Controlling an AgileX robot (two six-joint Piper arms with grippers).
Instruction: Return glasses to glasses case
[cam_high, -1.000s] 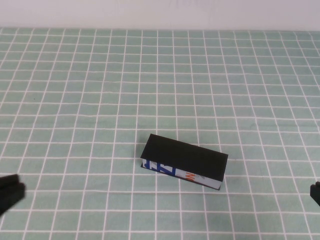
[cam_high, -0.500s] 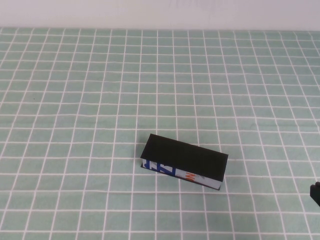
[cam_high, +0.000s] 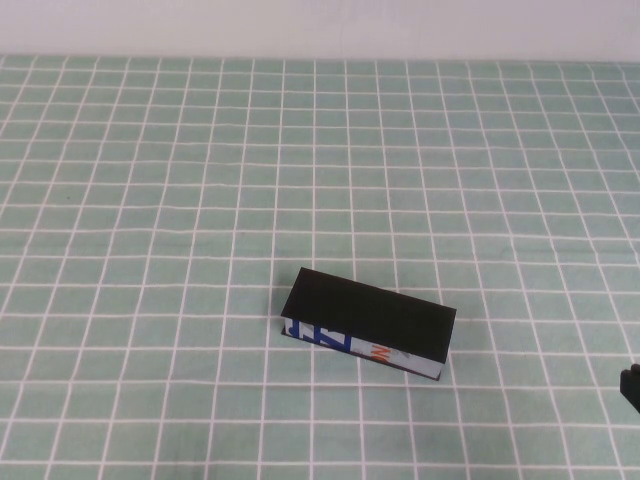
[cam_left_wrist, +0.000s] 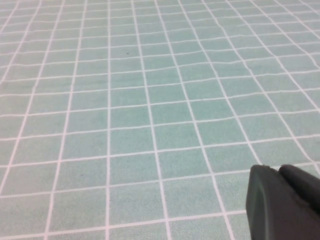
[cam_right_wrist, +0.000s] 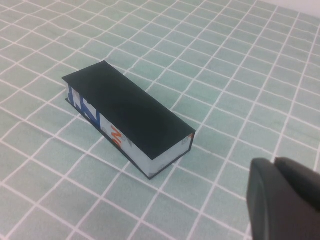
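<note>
High view: shut glasses case (cam_high: 368, 326) on checked cloth (cam_high: 150, 200)

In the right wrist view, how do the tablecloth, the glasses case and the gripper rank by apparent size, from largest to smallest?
1. Checked tablecloth: fills the view.
2. Glasses case: closed, lying at mid-view.
3. Right gripper: only a corner shows, and it is nearest the camera, so its rank is unsure.

The left gripper hangs over bare cloth.

Matte black left tool (cam_left_wrist: 285, 202), rounded black right tool (cam_right_wrist: 282, 200), smooth plastic, no markings
</note>
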